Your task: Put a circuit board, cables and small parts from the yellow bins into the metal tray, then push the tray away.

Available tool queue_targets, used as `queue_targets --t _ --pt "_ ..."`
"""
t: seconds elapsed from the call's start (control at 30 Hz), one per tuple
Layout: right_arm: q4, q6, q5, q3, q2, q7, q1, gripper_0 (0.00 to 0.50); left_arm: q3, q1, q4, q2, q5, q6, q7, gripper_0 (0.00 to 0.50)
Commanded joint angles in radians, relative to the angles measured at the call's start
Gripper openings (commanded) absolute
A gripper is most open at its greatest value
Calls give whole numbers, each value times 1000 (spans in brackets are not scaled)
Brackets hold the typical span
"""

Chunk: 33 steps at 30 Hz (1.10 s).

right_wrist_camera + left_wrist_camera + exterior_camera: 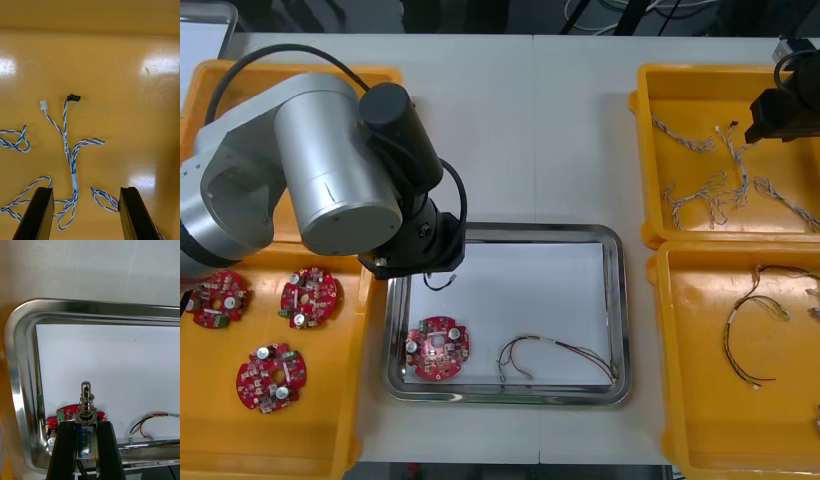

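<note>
My left gripper (pixel 85 438) is shut on a small metal part (pixel 86 405) with a spring and a pin, held over the white inside of the metal tray (pixel 22 363) near one corner. In the front view the left gripper (pixel 425 268) hangs over the tray's (pixel 617 300) far left corner. Inside the tray lie a round red circuit board (pixel 437 348) and a red and yellow cable (pixel 555 357). My right gripper (pixel 85 212) is open low over twisted blue and white cables (pixel 71 150) in the far right yellow bin (pixel 660 90).
Three more circuit boards (pixel 270 375) lie in the near left bin (pixel 210 440). The near right bin (pixel 675 420) holds red and yellow cables (pixel 745 330). The left arm's grey body (pixel 330 170) covers much of the far left bin.
</note>
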Motion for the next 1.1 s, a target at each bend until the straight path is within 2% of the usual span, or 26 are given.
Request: queue_targets --t 0.03,0.17,0.47,0.57,0.83,1.1 --pt "22 -25 -14 5 8 39 -50 500 -53 -39 30 -17 -32 -59 62 0" --pt "45 -38 -28 5 11 47 -46 500 -80 -24 47 -21 -81 -91 61 0" --pt "48 -68 -45 5 21 55 -14 500 -129 1 97 -20 -133 -151 52 1" --pt "48 -97 -74 5 21 59 9 500 -160 2 131 -21 -150 -189 50 0" --pt "48 -120 -78 5 22 84 43 500 -174 18 148 -21 -148 -204 50 3" --pt "48 -161 -88 5 33 107 78 500 -191 19 146 -20 -161 -212 52 31"
